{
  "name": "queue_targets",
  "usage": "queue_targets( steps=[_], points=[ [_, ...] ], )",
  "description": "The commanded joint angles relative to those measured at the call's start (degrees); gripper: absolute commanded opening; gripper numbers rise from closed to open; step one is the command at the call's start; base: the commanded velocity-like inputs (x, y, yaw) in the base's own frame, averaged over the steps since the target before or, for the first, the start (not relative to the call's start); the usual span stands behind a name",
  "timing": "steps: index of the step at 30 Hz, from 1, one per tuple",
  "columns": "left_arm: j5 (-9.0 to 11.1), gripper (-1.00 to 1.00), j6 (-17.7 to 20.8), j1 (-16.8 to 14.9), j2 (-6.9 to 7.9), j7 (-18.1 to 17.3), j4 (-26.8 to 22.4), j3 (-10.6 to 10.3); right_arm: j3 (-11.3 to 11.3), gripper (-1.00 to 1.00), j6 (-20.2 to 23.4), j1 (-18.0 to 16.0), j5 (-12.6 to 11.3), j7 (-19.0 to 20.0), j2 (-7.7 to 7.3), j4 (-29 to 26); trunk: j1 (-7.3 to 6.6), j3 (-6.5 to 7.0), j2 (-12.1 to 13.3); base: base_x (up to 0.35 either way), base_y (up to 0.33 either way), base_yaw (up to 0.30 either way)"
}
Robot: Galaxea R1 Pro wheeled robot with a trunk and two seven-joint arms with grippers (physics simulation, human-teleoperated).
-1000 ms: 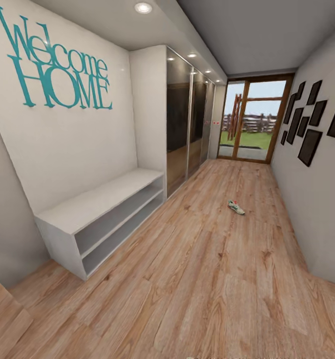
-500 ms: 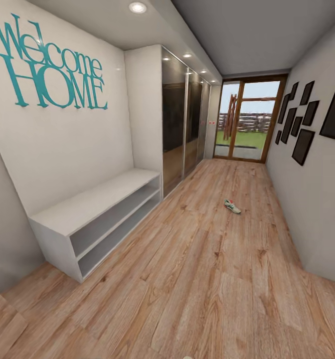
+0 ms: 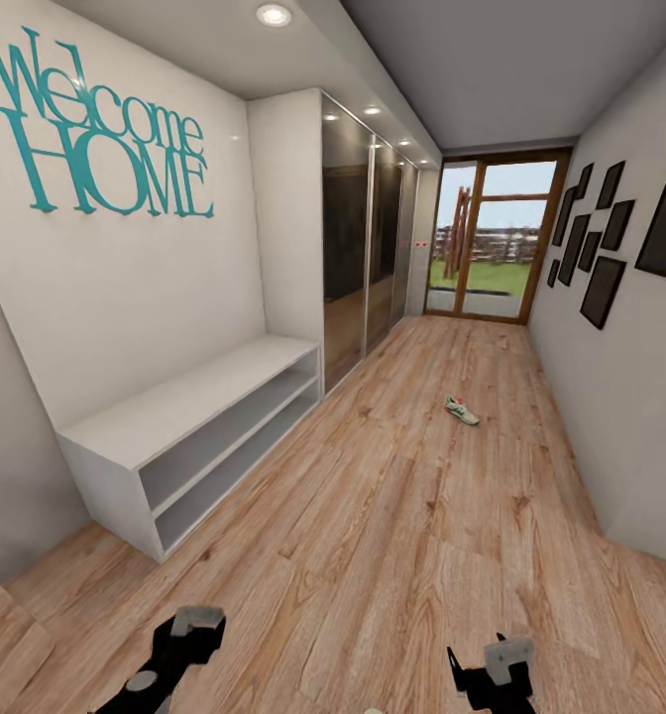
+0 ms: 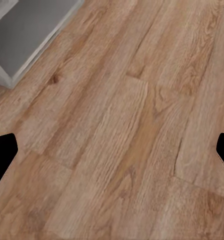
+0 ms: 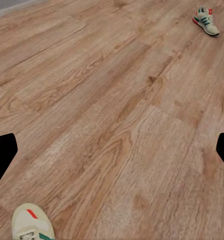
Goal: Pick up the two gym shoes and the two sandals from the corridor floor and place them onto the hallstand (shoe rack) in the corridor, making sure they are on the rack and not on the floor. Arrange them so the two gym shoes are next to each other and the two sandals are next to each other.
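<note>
- Plainly, nothing is racked yet: the white bench (image 3: pixel 189 436) against the left wall shows bare shelves, and it has an upper and a lower shelf, so in my judgement it is the hallstand you need.
- One gym shoe (image 3: pixel 462 411) lies on the corridor floor (image 3: pixel 392 535), well beyond the bench toward the glass door (image 3: pixel 492 243).
- Your right wrist view catches that far shoe (image 5: pixel 207 20) and a second gym shoe (image 5: pixel 32 222) close under the right arm.
- Sandals: none found at this point.
- Your left gripper (image 3: pixel 196 635) and right gripper (image 3: pixel 501 662) hang low over bare planks; both wrist views show fingers spread wide, holding nothing.
- Open floor runs wide beside the bench; mind its front corner (image 4: pixel 9 80) near your left arm, and the picture wall (image 3: pixel 620 397) opposite.
</note>
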Motion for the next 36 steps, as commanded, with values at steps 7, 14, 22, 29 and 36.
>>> queue_targets(
  steps=[7, 14, 22, 29, 36],
  points=[
    [-1.2, 1.00, 5.4, -5.7, -0.30, -0.4, 0.0, 0.0, 0.1, 1.00, 7.5, -6.4, 3.9, 0.1, 0.03, 0.0, 0.00, -0.07, 0.0, 0.000, 0.000, 0.000],
    [-1.5, 1.00, 6.3, -7.5, -0.47, -0.4, -0.1, -0.1, 0.1, 1.00, 11.5, -9.9, 4.6, 4.1, 0.05, 1.5, 0.00, -0.07, 0.0, 0.000, 0.000, 0.000],
    [-1.5, 1.00, 6.1, -7.5, -0.44, -0.5, -0.1, -0.2, -0.1, 1.00, 12.0, -10.3, 4.8, 11.2, -0.09, 3.8, 0.00, -0.07, 0.0, 0.000, 0.000, 0.000],
    [-1.6, 1.00, 6.1, -7.5, -0.47, -1.5, -0.1, -0.2, -0.2, 1.00, 12.0, -10.3, 4.8, 12.4, -0.20, 4.2, 0.00, -0.07, 0.0, 0.000, 0.000, 0.000],
    [-1.5, 1.00, 6.1, -7.5, -0.25, -3.3, -0.1, -0.3, -0.2, 1.00, 12.0, -10.4, 4.8, 12.5, -0.22, 4.3, 0.00, -0.07, 0.0, 0.000, 0.000, 0.000]
  ],
)
